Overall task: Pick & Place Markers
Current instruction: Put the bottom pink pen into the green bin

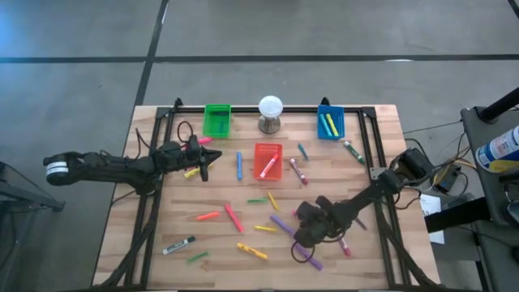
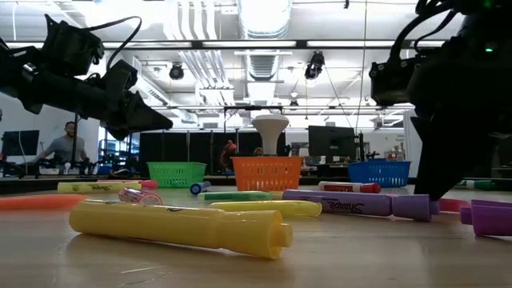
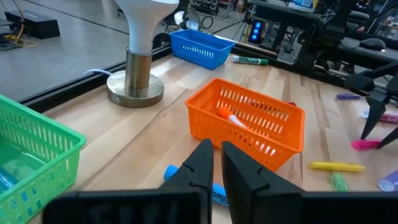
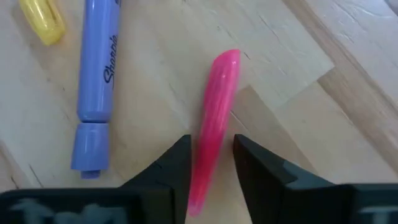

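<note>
A: Bins?
B: Three: green bin point(image 1: 217, 109), red bin point(image 1: 268, 146), blue bin point(image 1: 330, 108).
A: Lamp-like thing?
B: One white ball on a stand point(image 1: 270, 112).
A: Markers point(image 1: 233, 216)?
B: Roughly twenty from above; a couple near the right arm are partly hidden, so no exact tally. At least four of them lie in bins: a blue in the green bin, one pink in the red bin, a yellow and a green in the blue bin.
A: By colour?
B: Yellow, five. Purple, three. White-and-black marker point(image 1: 178, 245), one. Plain blue, at least two. Pinks, reds and greens: several each, shades too close to split.
A: Arms?
B: Two: left arm point(image 1: 105, 166), right arm point(image 1: 381, 191).
A: People?
B: One person point(image 2: 68, 144), beyond the table.
</note>
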`<act>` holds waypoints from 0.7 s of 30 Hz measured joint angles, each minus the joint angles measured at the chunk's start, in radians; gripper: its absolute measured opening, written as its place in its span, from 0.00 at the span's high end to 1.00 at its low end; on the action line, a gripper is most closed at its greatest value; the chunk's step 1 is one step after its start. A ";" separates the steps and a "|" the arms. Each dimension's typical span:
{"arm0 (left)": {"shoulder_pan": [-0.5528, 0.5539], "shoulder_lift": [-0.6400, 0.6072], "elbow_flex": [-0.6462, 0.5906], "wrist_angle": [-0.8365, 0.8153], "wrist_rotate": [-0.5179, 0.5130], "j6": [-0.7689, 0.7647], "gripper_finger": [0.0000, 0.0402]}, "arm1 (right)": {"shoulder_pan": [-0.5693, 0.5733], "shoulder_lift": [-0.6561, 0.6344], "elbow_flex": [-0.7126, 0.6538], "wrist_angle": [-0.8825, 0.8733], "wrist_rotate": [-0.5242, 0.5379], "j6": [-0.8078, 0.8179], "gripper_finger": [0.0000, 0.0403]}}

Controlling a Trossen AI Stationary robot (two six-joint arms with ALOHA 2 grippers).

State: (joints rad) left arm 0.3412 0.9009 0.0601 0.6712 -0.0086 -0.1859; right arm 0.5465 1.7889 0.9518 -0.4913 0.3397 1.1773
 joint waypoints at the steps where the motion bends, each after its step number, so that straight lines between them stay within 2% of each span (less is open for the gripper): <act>1: 0.000 0.000 0.000 0.000 0.000 0.000 0.92 | 0.000 0.000 -0.001 0.000 0.000 -0.003 0.75; 10: 0.000 0.000 0.000 0.000 0.000 -0.001 0.91 | 0.000 -0.002 -0.005 0.000 -0.001 -0.030 0.89; 21: 0.000 0.000 0.000 0.001 0.001 -0.001 0.91 | 0.000 -0.060 -0.007 0.005 -0.012 -0.109 0.88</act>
State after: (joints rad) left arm 0.3412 0.9009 0.0601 0.6720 -0.0078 -0.1867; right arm 0.5468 1.7285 0.9443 -0.4868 0.3276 1.0682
